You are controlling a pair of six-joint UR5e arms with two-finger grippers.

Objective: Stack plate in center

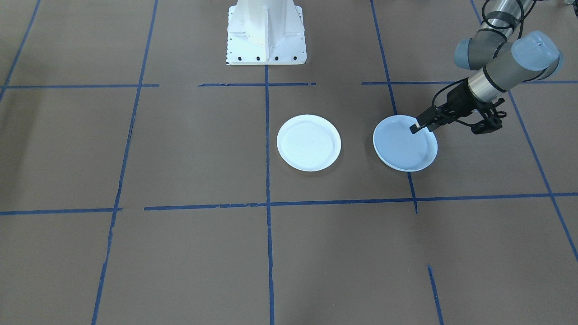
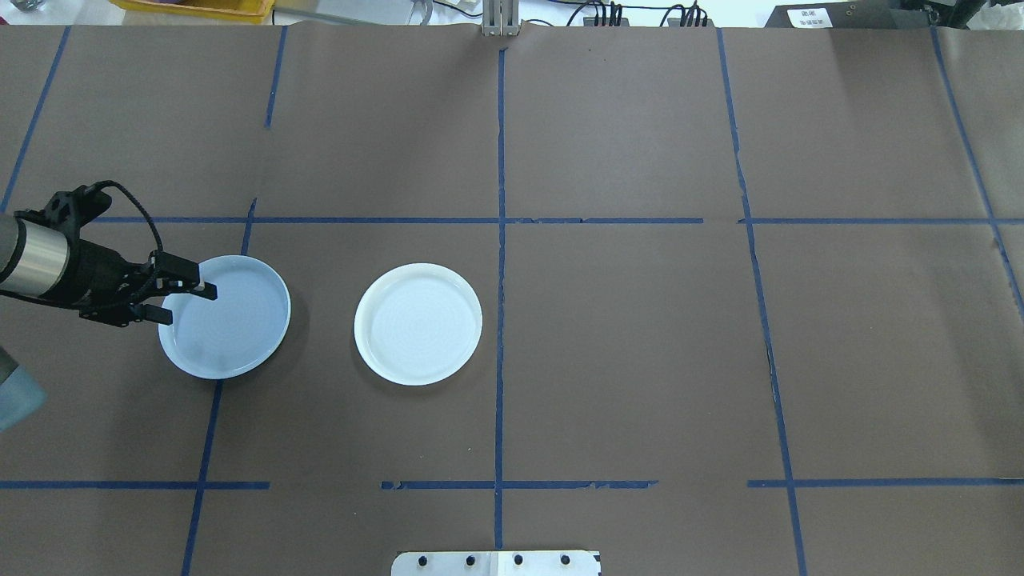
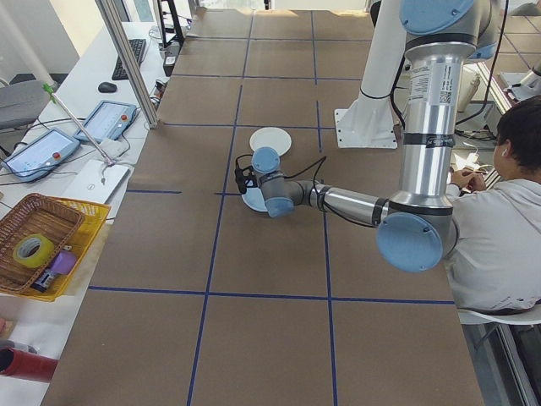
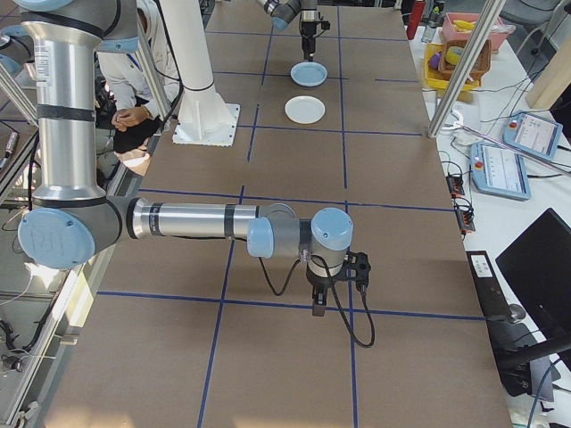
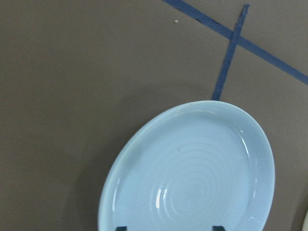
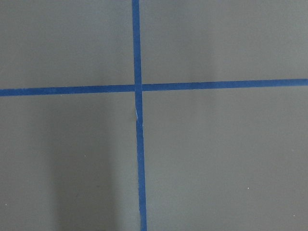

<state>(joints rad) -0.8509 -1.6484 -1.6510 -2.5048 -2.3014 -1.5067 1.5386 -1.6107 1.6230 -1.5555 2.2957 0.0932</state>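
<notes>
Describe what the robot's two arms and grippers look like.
Both arms are silver-grey metal tubes with pale blue caps at the joints. The left gripper is black, with two slim fingers and a black cable looping off its wrist. The right gripper is black too, with a trailing black cable.

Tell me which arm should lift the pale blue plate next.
Left. Its tool already hovers above the round pale blue-grey plate, beside the round white plate. The right tool hangs far off over bare paper.
</notes>
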